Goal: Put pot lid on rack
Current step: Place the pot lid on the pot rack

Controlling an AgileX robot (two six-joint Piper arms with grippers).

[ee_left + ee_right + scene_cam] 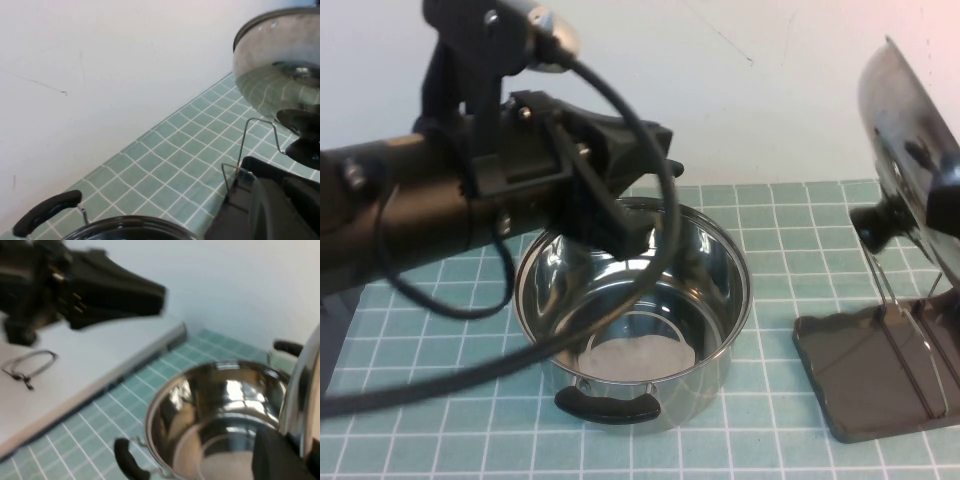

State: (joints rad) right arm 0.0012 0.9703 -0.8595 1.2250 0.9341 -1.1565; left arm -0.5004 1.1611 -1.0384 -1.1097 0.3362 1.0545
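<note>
- high view: pot lid point(898, 130) held on edge above the rack point(880, 375), knob point(875, 226) facing the pot point(635, 315). right gripper point(945, 200) at the far side of the rack, behind the lid, mostly cut by the frame edge; seemingly clamped on the lid, since nothing else carries it. lower rim close over the wire dividers point(910, 340), contact not clear. best done by keeping the lid upright, lining its rim with a gap between two wires, lowering straight, and letting go only once the rim sits in the tray.
- still high view: left gripper point(620, 215) hanging over the pot, on the pot's side of the rack and well apart from the lid; fingers merge into one dark block, so cannot tell whether parted or together. pot near the rack but not touching; worth avoiding any swing of the knob toward it.
- left wrist view: lid above the rack's wires point(250, 145), knob point(305, 150) pointing toward this camera; tiled mat point(175, 155) and white wall behind the rack; a pot handle point(47, 212) near the camera.
- right wrist view: lid edge point(305, 390) close to the lens, pot point(215, 410) beyond it, left arm point(85, 287) past the pot, a loose wire loop point(30, 365) on the white surface beyond the mat. rack not in view here.
</note>
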